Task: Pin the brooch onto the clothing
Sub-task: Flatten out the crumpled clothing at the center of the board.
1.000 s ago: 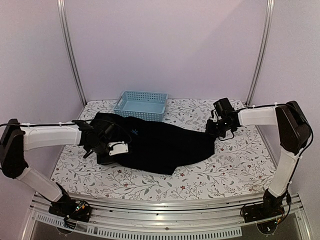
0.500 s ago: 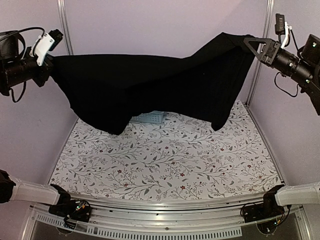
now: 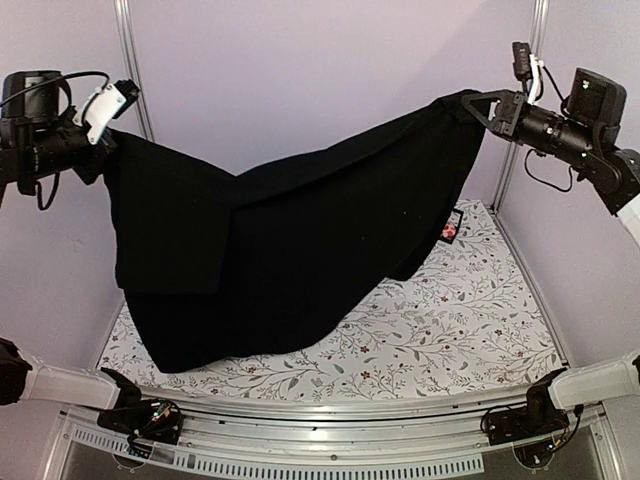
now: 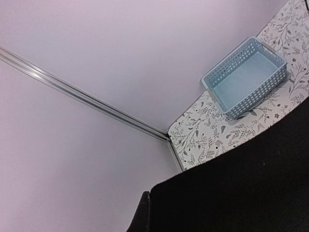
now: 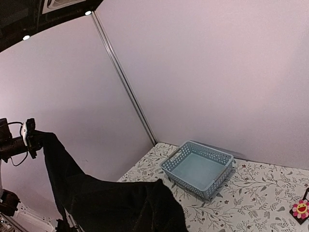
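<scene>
The clothing (image 3: 300, 250), a large black shirt, hangs stretched in the air between both grippers. Its lower edge droops to the table's front left. My left gripper (image 3: 106, 140) is shut on the shirt's upper left corner, high at the left wall. High at the right, my right gripper (image 3: 479, 100) is shut on the other corner. Black fabric (image 4: 241, 188) fills the bottom of the left wrist view beside one dark finger (image 4: 142, 212). Fabric (image 5: 120, 205) also covers the right wrist view's bottom. The brooch (image 3: 452, 226), a pink flower, sits on its small black stand at the back right (image 5: 301, 209).
A light-blue perforated basket (image 4: 246, 77) stands on the floral table cover at the back, also seen from the right wrist (image 5: 198, 169); the shirt hides it from above. Lilac walls with metal posts (image 3: 135, 90) enclose the table (image 3: 450, 330).
A second ago the shirt lay on the table with a gripper at each end. Both arms lifted it high. Since half a second ago it has swung forward and sags lower at the left.
</scene>
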{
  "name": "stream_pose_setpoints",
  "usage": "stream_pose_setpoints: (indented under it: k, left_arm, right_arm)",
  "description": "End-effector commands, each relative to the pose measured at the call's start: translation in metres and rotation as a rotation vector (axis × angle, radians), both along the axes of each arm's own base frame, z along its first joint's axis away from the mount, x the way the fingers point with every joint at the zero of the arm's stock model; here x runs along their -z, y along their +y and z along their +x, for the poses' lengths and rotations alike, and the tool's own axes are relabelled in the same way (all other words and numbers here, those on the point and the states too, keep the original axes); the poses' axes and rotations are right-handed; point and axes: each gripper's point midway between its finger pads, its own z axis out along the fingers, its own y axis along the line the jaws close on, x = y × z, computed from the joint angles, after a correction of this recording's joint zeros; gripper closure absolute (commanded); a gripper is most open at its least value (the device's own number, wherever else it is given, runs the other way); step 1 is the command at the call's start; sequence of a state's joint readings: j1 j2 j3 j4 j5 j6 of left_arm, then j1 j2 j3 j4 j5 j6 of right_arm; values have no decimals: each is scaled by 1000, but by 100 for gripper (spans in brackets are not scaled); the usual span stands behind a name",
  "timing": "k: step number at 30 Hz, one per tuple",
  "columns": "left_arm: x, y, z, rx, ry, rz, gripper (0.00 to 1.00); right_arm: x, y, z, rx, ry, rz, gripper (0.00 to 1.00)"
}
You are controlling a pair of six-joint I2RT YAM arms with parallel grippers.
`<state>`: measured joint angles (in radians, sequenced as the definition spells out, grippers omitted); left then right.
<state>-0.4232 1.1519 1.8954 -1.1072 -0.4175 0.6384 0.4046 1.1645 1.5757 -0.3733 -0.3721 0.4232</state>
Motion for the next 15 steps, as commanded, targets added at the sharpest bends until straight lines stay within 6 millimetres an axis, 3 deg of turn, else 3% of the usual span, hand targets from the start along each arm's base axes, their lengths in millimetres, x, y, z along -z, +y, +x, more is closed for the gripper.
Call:
stream_pose_setpoints:
  k: [1, 4, 5, 7, 11, 14, 15]
  left_arm:
    - [15, -6, 63, -64, -26, 62, 100]
    - [4, 0, 101, -128, -83, 58, 100]
    - [-2, 3, 110, -142, -95, 45, 100]
    - [-20, 6, 122, -150, -130, 14, 100]
    - [-47, 7, 123, -141, -186, -5, 100]
    - [-49, 7, 114, -121, -185, -9, 100]
    - [-44, 6, 110, -106, -173, -13, 100]
  right_arm:
    - [28, 13, 61, 59, 52, -73, 100]
    - [37, 18, 100, 77, 87, -113, 100]
    - [24, 15, 105, 84, 69, -108, 100]
    - [22, 12, 120, 107, 75, -116, 100]
    - [0, -1, 110, 150, 32, -117, 100]
    - [2, -10, 90, 156, 50, -136, 100]
    - [12, -10, 85, 149, 75, -145, 100]
